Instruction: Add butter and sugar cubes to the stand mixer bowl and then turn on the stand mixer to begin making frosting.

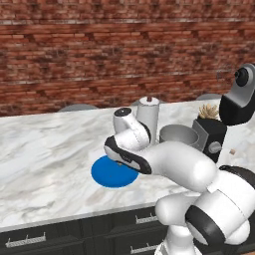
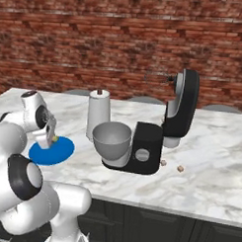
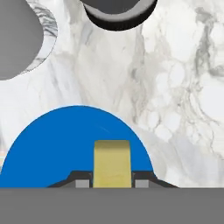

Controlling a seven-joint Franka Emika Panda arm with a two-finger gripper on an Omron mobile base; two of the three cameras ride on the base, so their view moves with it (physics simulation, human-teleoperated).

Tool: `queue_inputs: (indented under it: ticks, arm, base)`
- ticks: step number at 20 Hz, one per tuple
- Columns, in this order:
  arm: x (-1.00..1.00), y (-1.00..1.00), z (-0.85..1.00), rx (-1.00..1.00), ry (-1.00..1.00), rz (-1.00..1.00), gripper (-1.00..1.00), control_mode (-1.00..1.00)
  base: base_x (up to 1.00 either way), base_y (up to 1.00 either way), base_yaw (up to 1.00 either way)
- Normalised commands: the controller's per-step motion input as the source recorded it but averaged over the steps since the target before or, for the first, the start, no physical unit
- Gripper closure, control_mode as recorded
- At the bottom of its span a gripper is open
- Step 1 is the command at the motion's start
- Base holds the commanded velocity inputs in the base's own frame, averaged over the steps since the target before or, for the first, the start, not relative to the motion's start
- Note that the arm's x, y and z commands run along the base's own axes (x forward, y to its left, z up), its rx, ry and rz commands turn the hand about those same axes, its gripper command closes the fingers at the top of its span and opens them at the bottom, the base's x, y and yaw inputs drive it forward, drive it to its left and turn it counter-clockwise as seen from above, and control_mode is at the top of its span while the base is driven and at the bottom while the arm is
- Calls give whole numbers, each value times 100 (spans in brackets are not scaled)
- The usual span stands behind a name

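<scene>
Butter (image 3: 112, 162) clamped between tips of tool (image 3: 112, 183), directly above blue plate (image 3: 52, 148) on counter (image 3: 175, 87); stand mixer bowl (image 2: 111, 138) well apart.

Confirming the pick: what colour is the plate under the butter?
Solid blue plate, with the pale-yellow butter over it; it shows best in the hand view.

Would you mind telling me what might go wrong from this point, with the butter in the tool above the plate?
1. The butter sits pinched between the tool tips over the blue plate; a grip this near one end may let it slip or pivot.
2. The white roll stands right beside the stand mixer bowl, so the arm might clip it.
3. The raised mixer head overhangs the bowl area.
</scene>
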Motion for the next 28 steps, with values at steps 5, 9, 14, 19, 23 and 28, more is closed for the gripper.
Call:
queue_inputs:
  ticks: [5,9,14,19,23,28]
  arm:
    - [-25,-34,90,-11,-8,-7,100,-100]
    - [-40,-45,79,-9,-5,-9,100,-100]
    - [-49,-63,58,-5,-1,-11,100,-100]
    - [-39,-69,58,-4,0,-8,100,-100]
    - [-31,-72,57,-3,0,-6,100,-100]
    - [-4,-76,28,0,0,-2,100,-100]
  base:
    - [0,0,0]
    - [0,0,0]
    - [0,0,0]
    - [0,0,0]
    - [0,0,0]
    - [0,0,0]
